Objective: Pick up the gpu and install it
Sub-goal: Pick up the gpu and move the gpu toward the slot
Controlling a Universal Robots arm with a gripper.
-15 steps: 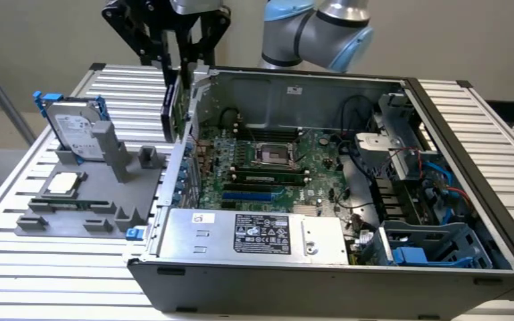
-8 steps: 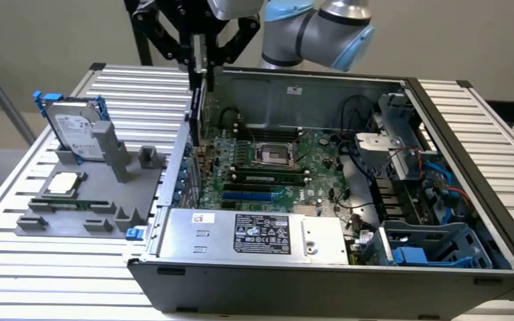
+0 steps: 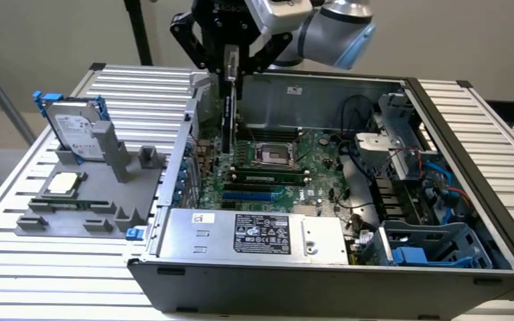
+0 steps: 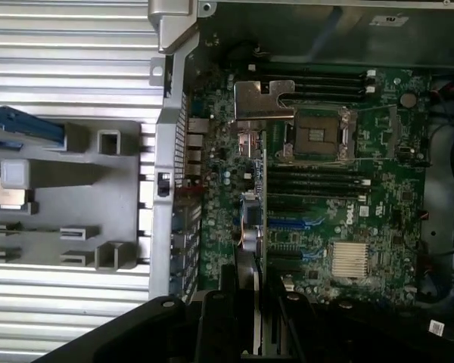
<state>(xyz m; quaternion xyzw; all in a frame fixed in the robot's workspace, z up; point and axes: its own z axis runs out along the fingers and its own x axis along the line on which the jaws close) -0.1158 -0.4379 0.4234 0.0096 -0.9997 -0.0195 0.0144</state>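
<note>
- Closest in, my claw [image 4: 256, 321] was pinched narrow on the gpu [image 4: 259, 219], and my dark fingers [image 4: 227, 310] covered the actual contact.
- The card hung upright and edge-on, so I could hardly make out its face.
- Its lower edge hung well above the motherboard [image 3: 275, 167] inside the open case [image 3: 328, 287]; they weren't touching.
- Further out, a hard drive [image 3: 74, 130] stood in the grey tray [image 3: 61, 214].

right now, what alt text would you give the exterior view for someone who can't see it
A robot's pincer grips a thin black card upright, edge down, over the green circuit board inside an open computer case. On the exterior view's left, a grey rack holds a hard drive.
</note>
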